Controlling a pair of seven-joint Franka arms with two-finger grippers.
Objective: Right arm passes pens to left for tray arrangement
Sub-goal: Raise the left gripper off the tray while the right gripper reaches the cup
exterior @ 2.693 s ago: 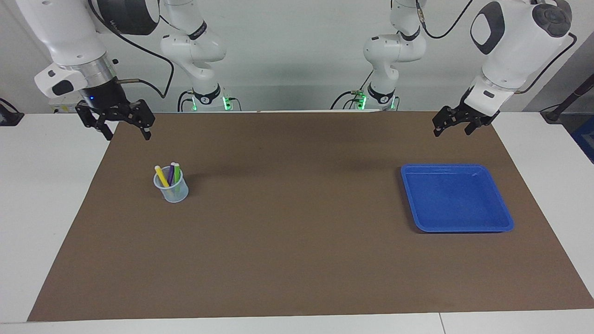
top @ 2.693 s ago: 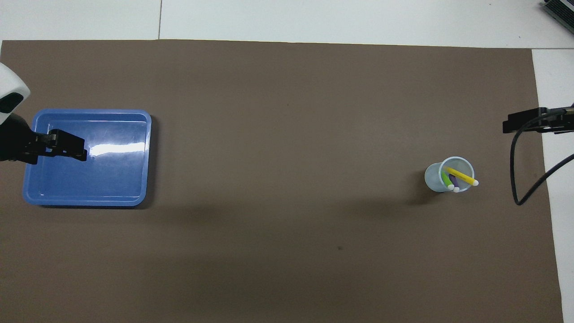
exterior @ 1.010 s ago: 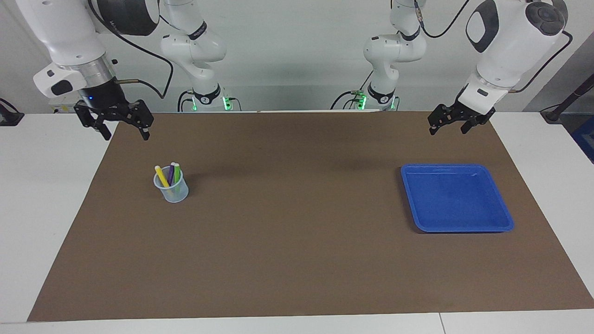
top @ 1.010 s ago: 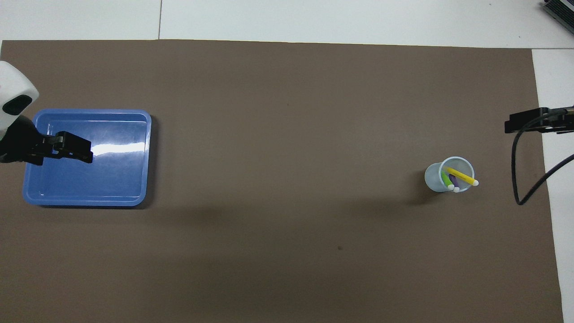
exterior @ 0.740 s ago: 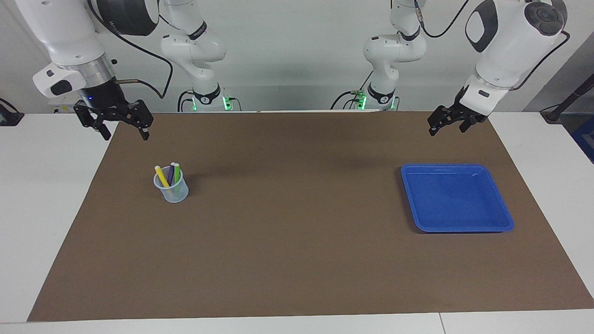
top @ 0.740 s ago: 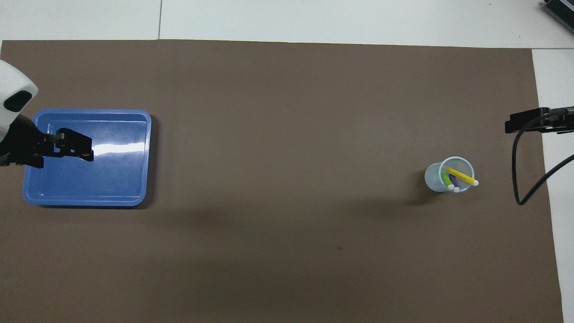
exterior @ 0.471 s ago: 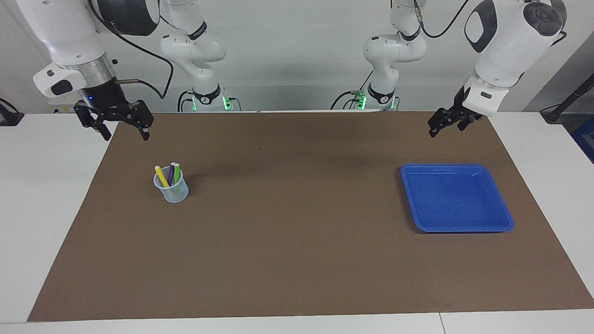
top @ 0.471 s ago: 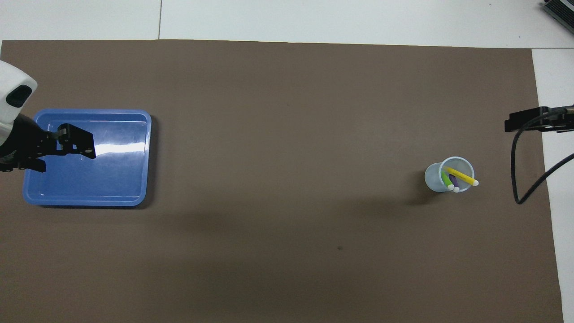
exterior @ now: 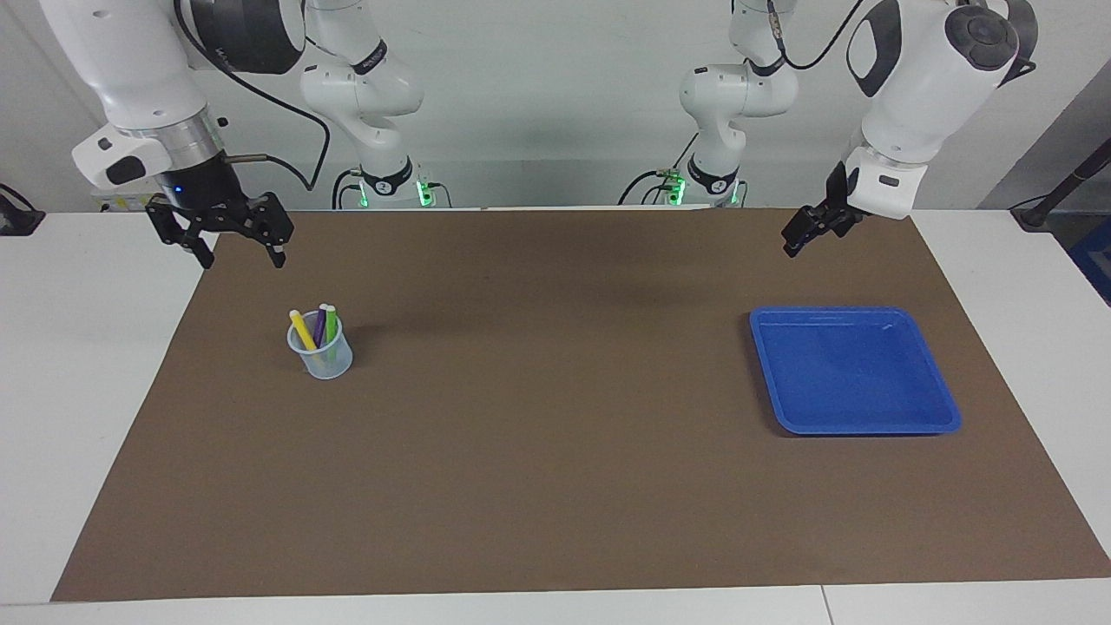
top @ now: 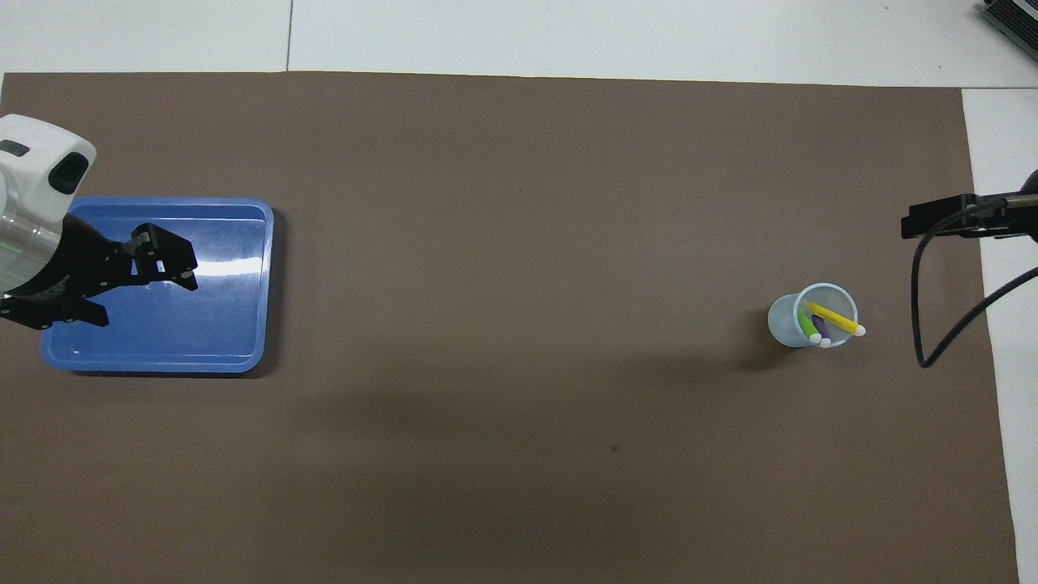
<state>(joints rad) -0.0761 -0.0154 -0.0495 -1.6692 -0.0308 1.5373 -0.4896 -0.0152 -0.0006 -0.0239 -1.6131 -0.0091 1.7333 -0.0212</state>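
- High above the brown mat, roughly over the cup (exterior: 323,356), the right gripper (exterior: 236,252) hangs with fingers spread, empty.
- Inside that cup stand the pens (exterior: 318,326), untouched; the first pick is not yet begun, so it must descend onto one.
- Well away from the cup lies the tray (exterior: 942,408), empty; the left gripper (exterior: 794,246) waits, released, above it.

A matt brown paper-like mat (exterior: 555,486) covers the smooth white table (exterior: 78,365), the blue tray (top: 243,357) looks like glossy plastic catching glare, the cup (exterior: 328,363) is translucent pale plastic, and the arms' shells (exterior: 911,78) are glossy white.
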